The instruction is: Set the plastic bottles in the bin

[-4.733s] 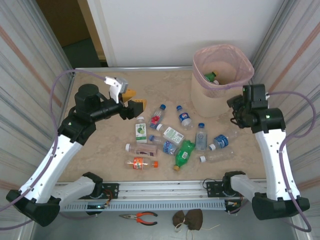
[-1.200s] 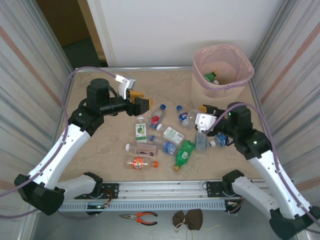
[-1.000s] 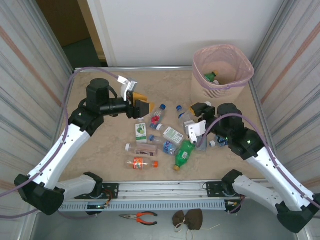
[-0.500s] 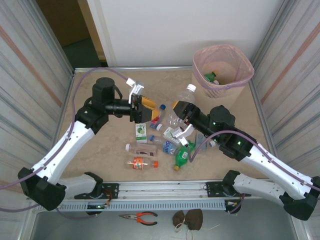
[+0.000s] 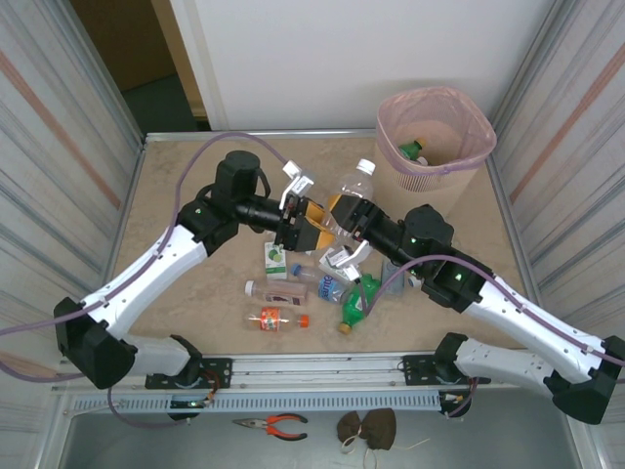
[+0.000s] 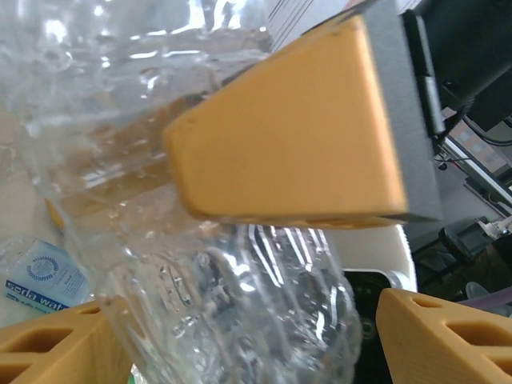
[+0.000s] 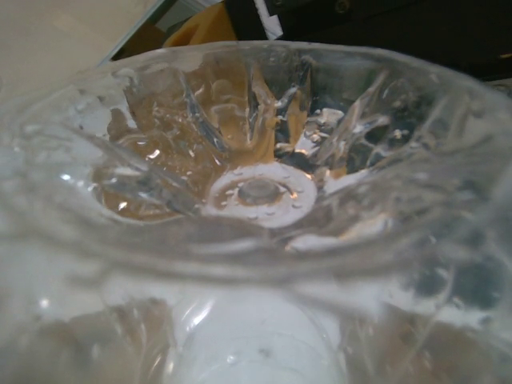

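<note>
Right gripper (image 5: 344, 217): pinching a clear bottle (image 5: 352, 193) low on its body. White cap up, bottle lifted off the table (image 5: 186, 186) near the middle, short of the bin (image 5: 410, 193) at the far right.

Left wrist view: the right gripper's orange finger (image 6: 296, 136) lies pressed flat against the bottle wall.

Left gripper (image 5: 309, 223): jaws spread, one on each side of the same bottle. One of its fingertips (image 6: 452, 336) stands apart from the plastic across a dark gap. We cannot tell whether the other touches.

Right wrist view: the bottle's moulded base (image 7: 256, 192) faces the lens.

Handling, our judgement:
- It looks empty, so it should be light.
- The wall is thin and already creased. We expect it to buckle under a hard squeeze.
- The plastic is smooth and glossy and could slip or twist in a loose pinch.
- The best hold is across the body with both pads flat. The base and shoulder are stiffer than the mid-wall.

More bottles lie on the table under the arms, among them a green bottle (image 5: 357, 301) and an orange-labelled bottle (image 5: 275, 318).
</note>
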